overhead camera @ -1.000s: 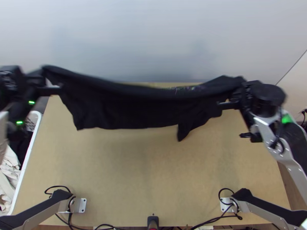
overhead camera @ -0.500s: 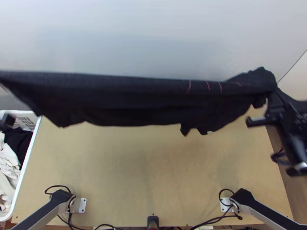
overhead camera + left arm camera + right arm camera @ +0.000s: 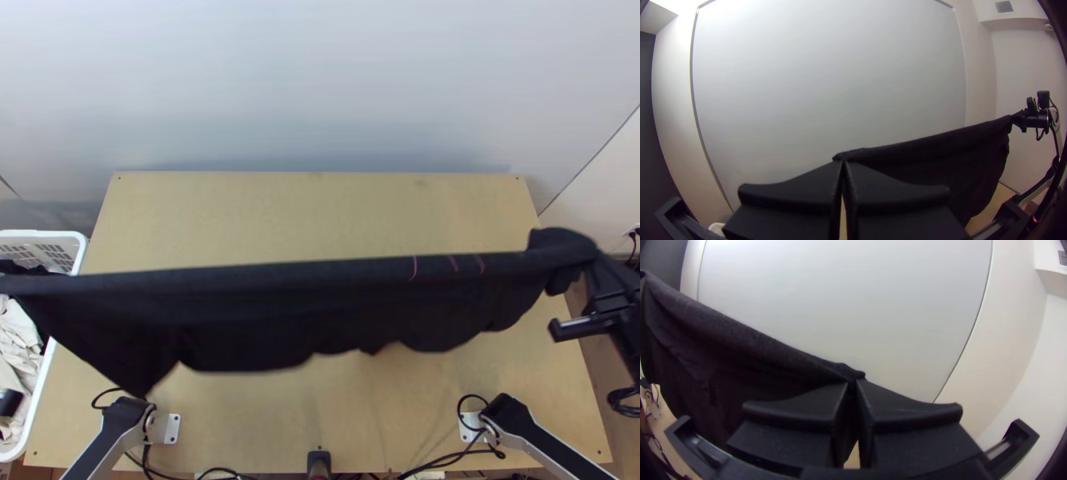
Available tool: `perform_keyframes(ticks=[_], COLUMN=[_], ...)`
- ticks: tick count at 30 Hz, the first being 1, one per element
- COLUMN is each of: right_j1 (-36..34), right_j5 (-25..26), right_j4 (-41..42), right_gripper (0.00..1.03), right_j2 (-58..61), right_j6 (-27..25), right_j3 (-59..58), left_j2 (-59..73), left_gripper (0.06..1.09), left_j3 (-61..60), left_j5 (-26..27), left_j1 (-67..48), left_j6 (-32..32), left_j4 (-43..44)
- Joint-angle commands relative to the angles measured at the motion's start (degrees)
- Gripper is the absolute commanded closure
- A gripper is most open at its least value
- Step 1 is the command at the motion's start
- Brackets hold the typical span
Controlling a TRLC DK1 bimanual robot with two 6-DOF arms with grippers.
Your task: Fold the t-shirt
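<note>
In the top view, the black T-shirt (image 3: pixel 264 312) hangs stretched over the table (image 3: pixel 320 208), pink lines towards three o'clock. The left gripper (image 3: pixel 10 402), at nine, and right gripper (image 3: pixel 604 282), at three, each pinch one end.

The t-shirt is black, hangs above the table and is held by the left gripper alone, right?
Not alone: in the right wrist view, the right gripper also has its jaws shut on it. The black t-shirt does hang above the table, and the left gripper does hold it.
</note>
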Motion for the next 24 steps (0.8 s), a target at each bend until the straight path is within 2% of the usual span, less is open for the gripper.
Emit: perform_keyframes(ticks=[1, 7, 14, 19, 24], right_j1=[0.1, 0.19, -0.52, -5.61, -15.11], right_j5=[-1.45, -1.36, -1.45, -4.61, -11.11], right_j4=[-1.58, 4.4, 14.5, 25.67, 34.9], right_gripper=[1.0, 1.0, 1.0, 1.0, 1.0], right_j2=[-3.83, -3.66, -3.48, -0.58, 5.92], right_j6=[5.5, 5.59, 4.27, 2.95, 4.44], right_j3=[-9.87, -19.19, -33.08, -39.41, -42.57], left_j2=[-6.95, -10.55, -10.81, -9.32, -4.13], left_gripper=[1.05, 1.05, 1.05, 1.05, 1.05], left_j3=[-16.61, -37.53, -53.0, -61.43, -66.44], left_j5=[5.34, 5.25, 5.16, 4.72, 4.37], left_j1=[4.28, 4.64, 4.64, 6.75, 8.5], left_j6=[-0.88, -1.15, -0.88, 0.52, -1.06], left_j4=[2.56, 16.53, 26.9, 36.74, 45.53])
